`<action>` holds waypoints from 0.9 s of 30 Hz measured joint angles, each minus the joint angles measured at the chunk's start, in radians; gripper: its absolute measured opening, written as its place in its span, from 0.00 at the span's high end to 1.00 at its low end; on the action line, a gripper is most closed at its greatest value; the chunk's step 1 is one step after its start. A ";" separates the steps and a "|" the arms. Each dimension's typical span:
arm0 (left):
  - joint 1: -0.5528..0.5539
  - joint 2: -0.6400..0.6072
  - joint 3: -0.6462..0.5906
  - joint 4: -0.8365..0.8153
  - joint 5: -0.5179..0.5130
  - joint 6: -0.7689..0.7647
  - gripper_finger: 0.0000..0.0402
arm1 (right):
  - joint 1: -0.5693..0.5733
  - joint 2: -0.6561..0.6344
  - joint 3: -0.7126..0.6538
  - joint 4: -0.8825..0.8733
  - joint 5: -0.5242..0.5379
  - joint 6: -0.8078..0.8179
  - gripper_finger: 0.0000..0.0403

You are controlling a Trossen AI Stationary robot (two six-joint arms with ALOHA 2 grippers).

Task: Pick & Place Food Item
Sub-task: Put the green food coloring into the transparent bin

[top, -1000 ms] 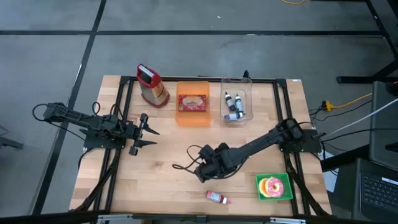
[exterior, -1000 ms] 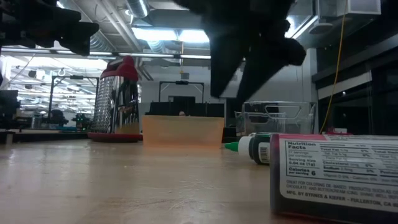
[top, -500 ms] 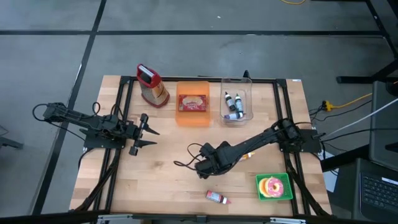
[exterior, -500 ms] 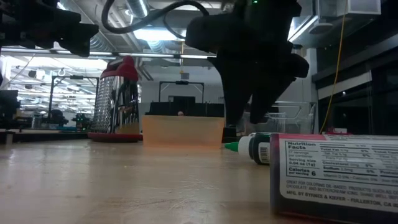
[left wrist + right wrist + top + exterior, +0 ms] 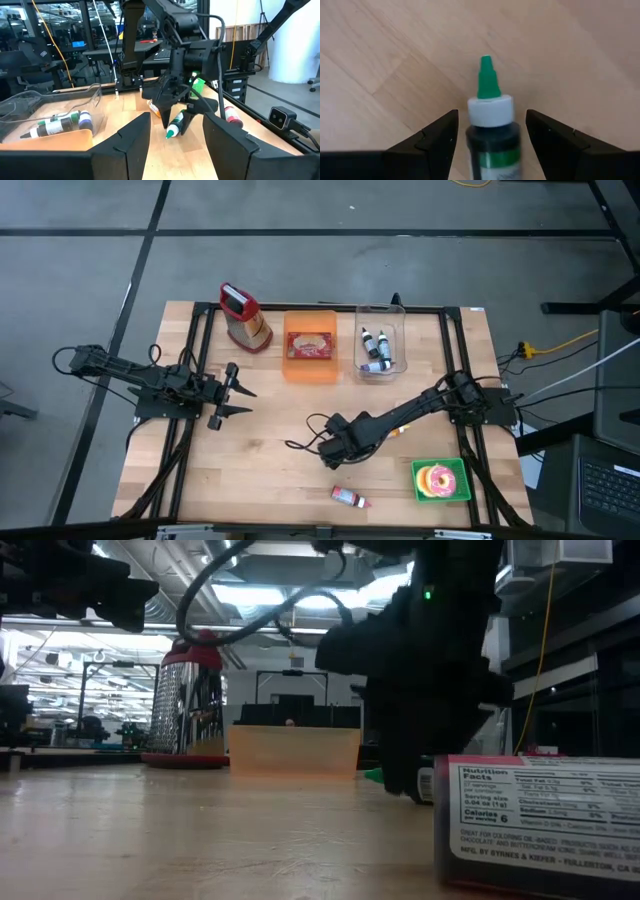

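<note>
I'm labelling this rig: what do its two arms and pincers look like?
Both arms are black and slim-jointed. The left pincer has two pointed black fingers. The right pincer is bulkier, with looping black cables and a green light.

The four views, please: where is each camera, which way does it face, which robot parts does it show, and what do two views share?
High view: above the table, facing straight down; both dark arms, the left gripper waiting open at the left.
Low view: at table height, facing level across; the right arm's dark bulk and a pink labelled bottle.
Left wrist view: on the left arm, facing the right arm past its own fingers.
Right wrist view: on the right arm, facing down; open right gripper around the green-tipped dropper bottle.
Shared: both wrist views show that bottle.
</note>
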 joint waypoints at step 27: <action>0.000 0.000 0.000 0.000 0.000 0.008 0.56 | -0.031 -0.125 -0.058 0.118 0.217 0.043 0.66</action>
